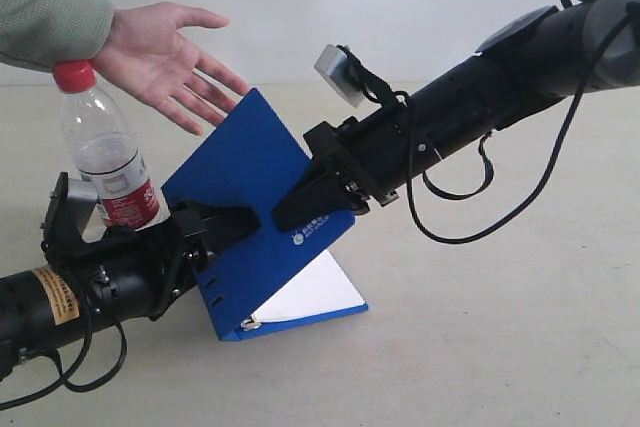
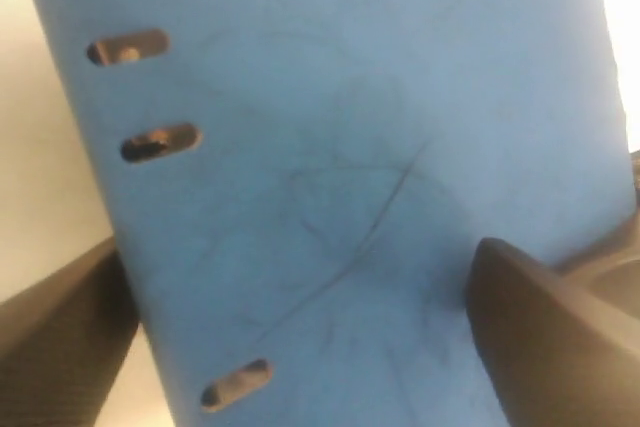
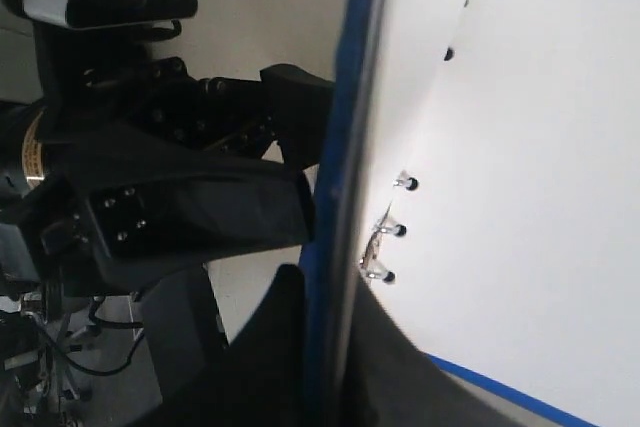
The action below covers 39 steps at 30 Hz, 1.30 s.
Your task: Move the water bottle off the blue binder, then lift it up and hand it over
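Although the water bottle point(image 1: 100, 147) already stood off the blue binder point(image 1: 300, 319), the lift looked only half made to me. Nearest, at the lower middle of the exterior view, the binder's spine corner and white pages point(image 1: 320, 292) lay on the table point(image 1: 500, 347), so the book was hinged open like a tent rather than raised whole.

Just above, its cover point(image 1: 250, 162) slanted up toward the upper right. The left gripper point(image 1: 235, 219) came in from the lower left with its jaws spread wide, one on each side of the slotted spine edge. I could not see them pressing on it. The right gripper point(image 1: 300, 205), reaching in from the upper right, was clamped tight on the cover's free edge near the small white logo.

Farther back at the left, the bottle stood upright just behind the left arm's wrist, its base hidden by the arm. Beyond it, at the upper left, a person's hand point(image 1: 165, 52) waited, palm open, near the cover's top corner but not touching it.

By my reckoning, raising the whole binder and passing it over remained. Open tabletop lay to the right and in front. The left side was tight, with the bottle close enough to be knocked by any swing of that arm.
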{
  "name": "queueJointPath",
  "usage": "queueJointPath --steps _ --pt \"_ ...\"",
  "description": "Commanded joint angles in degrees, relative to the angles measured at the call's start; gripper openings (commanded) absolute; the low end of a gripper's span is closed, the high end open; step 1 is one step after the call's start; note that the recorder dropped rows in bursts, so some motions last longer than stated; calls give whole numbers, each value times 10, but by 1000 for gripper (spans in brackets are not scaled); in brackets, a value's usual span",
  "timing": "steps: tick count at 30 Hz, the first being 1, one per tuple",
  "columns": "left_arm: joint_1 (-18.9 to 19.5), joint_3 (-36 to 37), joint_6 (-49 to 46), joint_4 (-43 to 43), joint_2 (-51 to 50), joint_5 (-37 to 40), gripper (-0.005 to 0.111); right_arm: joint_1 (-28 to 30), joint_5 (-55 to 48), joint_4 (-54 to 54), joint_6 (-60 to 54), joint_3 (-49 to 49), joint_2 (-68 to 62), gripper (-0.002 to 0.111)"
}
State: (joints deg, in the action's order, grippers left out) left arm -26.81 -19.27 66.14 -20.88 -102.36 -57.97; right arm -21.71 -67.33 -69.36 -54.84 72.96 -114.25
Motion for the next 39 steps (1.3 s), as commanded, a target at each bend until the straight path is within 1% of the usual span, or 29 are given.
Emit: queueJointPath --steps 1,2,3,5,8,10,11,13,15,18,22,24,25,26,27,28,29,30,31,32,34,35,36,37,38,39 --pt "-11 -10 14 -71 -4 -53 20 -12 -26 -53 -10 3 6 0" --pt "-11 -10 -4 -84 -4 -88 4 -12 -26 -52 -10 3 6 0" --pt "-11 -10 -9 -94 -4 -112 5 -12 -26 -50 -10 3 6 0" --pt "-11 -10 -11 -100 -4 -120 4 -12 -26 -50 -13 3 6 0" --pt "-11 -1 -92 -76 -3 -30 4 -12 -26 15 -48 4 31 8" --pt "-11 6 -150 -63 -3 -10 4 -12 -26 53 -59 4 48 11" --pt "-11 16 -185 -46 -1 -26 4 -12 -26 74 -49 4 66 14" --pt "-11 19 -201 -34 3 -33 4 -12 -26 85 -45 4 86 16" --pt "-11 19 -209 -34 4 -37 4 -12 -26 104 -17 4 107 15" --pt "-11 19 -220 -37 4 -49 4 -12 -26 108 -12 4 118 15" --pt "-11 19 -290 -17 5 -62 4 -17 -26 124 -7 3 119 15" --pt "-11 19 -286 -5 6 -87 4 -33 -26 141 7 2 117 15" --pt "-11 19 -261 -4 6 -98 5 -51 -26 154 -1 2 114 18" --pt "-11 19 -248 5 6 -96 9 -63 -26 159 -8 2 112 23" --pt "-11 19 -236 8 6 -86 16 -72 -26 159 -11 2 109 30" --pt "-11 19 -230 8 6 -79 28 -81 -26 159 -14 2 108 40" --pt "-11 19 -226 8 6 -79 43 -88 -26 163 -25 2 108 51" --pt "-11 19 -221 8 6 -78 67 -97 -26 182 -27 2 108 63" --pt "-11 19 -221 11 6 -84 74 -103 -26 197 -22 2 108 63" --pt "-11 19 -224 11 6 -93 73 -108 -26 211 -21 2 108 60" --pt "-11 19 -264 -5 6 -120 65 -117 -26 221 -23 2 108 48" --pt "-11 14 -310 -38 10 -120 56 -123 -26 222 -24 2 108 43" --pt "-11 4 -327 -53 15 -120 50 -127 -26 224 -24 2 108 43" --pt "-11 -2 -338 -54 15 -120 41 -127 -26 224 -25 2 108 44" --pt "-11 -5 -333 -44 15 -120 29 -127 -26 224 -25 2 109 42" --pt "-11 -4 -319 -26 14 -120 21 -127 -21 228 -22 2 111 38"
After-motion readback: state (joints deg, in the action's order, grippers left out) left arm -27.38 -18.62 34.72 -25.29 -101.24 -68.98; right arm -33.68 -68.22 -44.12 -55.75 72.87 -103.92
